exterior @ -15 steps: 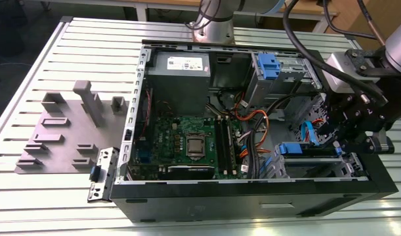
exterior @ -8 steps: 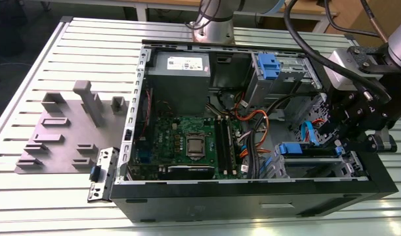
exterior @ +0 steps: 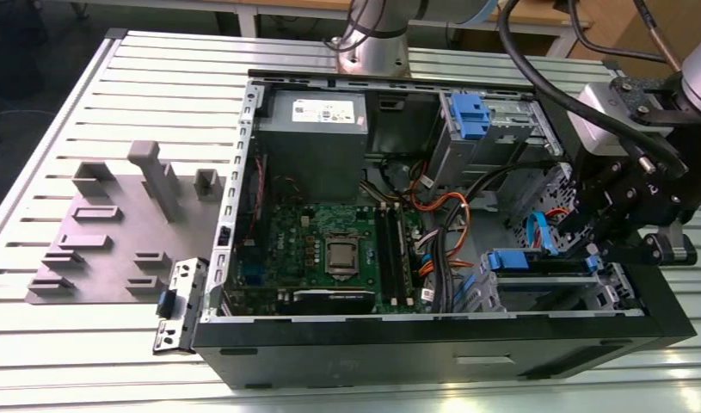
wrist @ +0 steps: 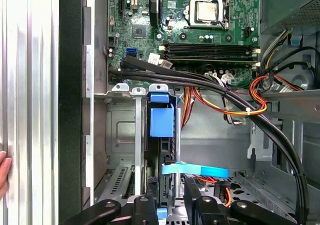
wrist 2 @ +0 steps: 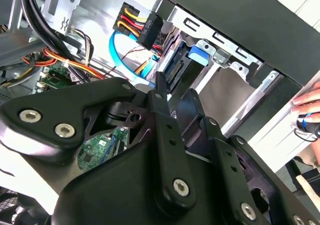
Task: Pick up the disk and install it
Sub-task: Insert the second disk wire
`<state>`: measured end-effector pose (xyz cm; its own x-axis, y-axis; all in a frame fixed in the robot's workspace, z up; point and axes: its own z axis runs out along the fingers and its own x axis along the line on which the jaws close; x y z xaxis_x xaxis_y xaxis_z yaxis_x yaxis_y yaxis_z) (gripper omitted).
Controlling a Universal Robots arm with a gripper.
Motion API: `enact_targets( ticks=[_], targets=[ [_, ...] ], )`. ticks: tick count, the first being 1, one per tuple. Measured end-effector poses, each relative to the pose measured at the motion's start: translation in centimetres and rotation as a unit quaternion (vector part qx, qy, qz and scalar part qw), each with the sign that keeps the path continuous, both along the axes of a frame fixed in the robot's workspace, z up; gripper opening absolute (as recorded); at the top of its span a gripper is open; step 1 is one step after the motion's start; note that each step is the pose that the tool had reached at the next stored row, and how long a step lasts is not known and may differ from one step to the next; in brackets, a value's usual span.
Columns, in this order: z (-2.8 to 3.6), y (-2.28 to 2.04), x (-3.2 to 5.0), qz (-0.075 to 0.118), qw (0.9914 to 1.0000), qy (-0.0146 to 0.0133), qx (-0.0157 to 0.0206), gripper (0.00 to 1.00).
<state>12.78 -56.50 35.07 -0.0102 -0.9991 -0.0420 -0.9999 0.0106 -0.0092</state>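
Note:
The disk (wrist: 167, 152) stands edgewise in the drive bay (wrist: 122, 135) at the case's front corner, its blue bracket (wrist: 161, 121) toward the motherboard. In the exterior view the blue bracket (exterior: 513, 259) shows at the bay's mouth. My gripper (wrist: 170, 197) reaches into the case from the exterior view's right (exterior: 603, 249), and its black fingers (wrist: 146, 209) straddle the disk's near end, shut on it. In the second wrist view the disk (wrist 2: 180, 72) runs from between the fingers (wrist 2: 160, 102) into the bay. A light blue data cable (wrist: 197, 170) crosses just beside the disk.
The open computer case (exterior: 442, 344) lies on a slatted table (exterior: 98, 361). Black and orange cable bundles (wrist: 220, 92) cross near the bay. The motherboard (exterior: 327, 249) and power supply (exterior: 313, 120) lie further in. A grey fixture (exterior: 120, 224) stands outside. A person's hand (wrist 2: 307, 102) is over the table, clear of the case.

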Motion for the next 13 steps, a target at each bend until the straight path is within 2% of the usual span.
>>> enact_targets(
  ticks=[9,11,13],
  targets=[
    [0.24,0.08,0.0,0.0,1.0,0.0,-0.0001,0.35],
    [0.22,0.22,0.0,0.0,1.0,0.0,0.0001,0.35],
    [0.2,0.78,0.0,0.0,1.0,0.0,0.0001,0.35]
  ],
)
